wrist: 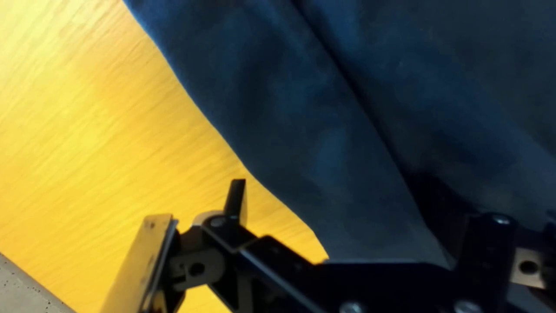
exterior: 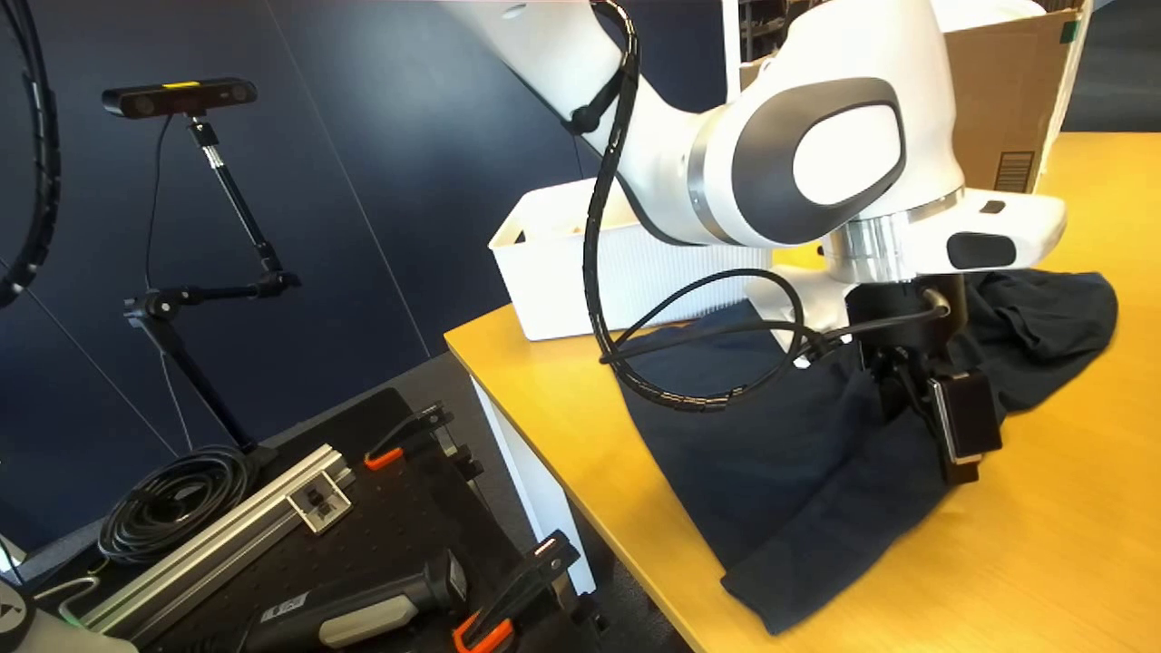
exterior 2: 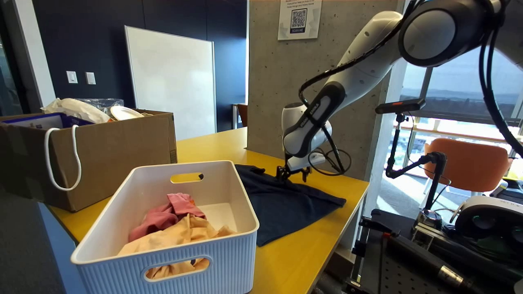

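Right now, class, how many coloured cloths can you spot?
3: a dark blue cloth lying on the table, plus a pink cloth and a peach cloth inside the white bin. More may be hidden.

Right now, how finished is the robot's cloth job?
Looks done: pink cloth and peach cloth lie in the white bin. In hand: nothing gripped; open fingers straddle the edge of the dark cloth. Probably left: that cloth, lying on the yellow table outside the bin.

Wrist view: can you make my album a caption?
The open gripper straddles the edge of dark blue cloth on a yellow table.
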